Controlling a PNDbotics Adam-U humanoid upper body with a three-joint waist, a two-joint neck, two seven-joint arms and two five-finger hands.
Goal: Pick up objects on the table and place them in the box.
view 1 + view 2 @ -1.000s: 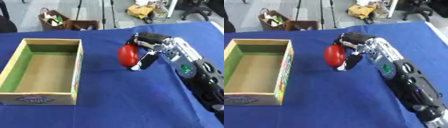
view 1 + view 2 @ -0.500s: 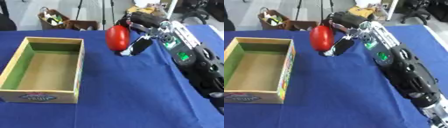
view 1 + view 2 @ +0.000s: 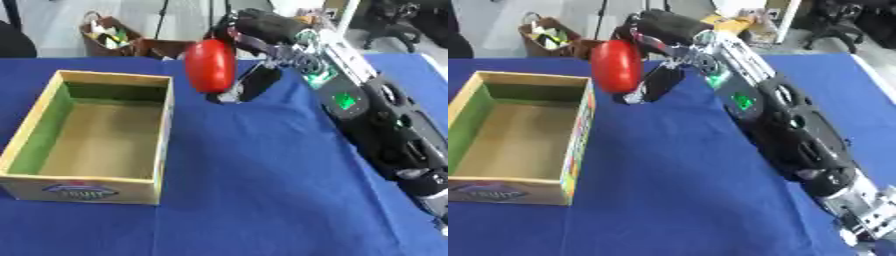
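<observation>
- Fingers of the right hand (image 3: 262,37) curl round a red thing (image 3: 210,65), held in the air just right of the box's (image 3: 105,187) far right corner.
- Left hand is out of view.
- Red thing looks smooth, rounded, probably light and stiff, perhaps slippery; gripping across its middle seems safest.
- Glossy, oval, plain red; box interior shows nothing inside.

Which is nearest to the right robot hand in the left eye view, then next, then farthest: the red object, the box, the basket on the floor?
1. Red object, held in the right robot hand.
2. Box, lower left on the table.
3. Basket, to its left, beyond the table.
</observation>
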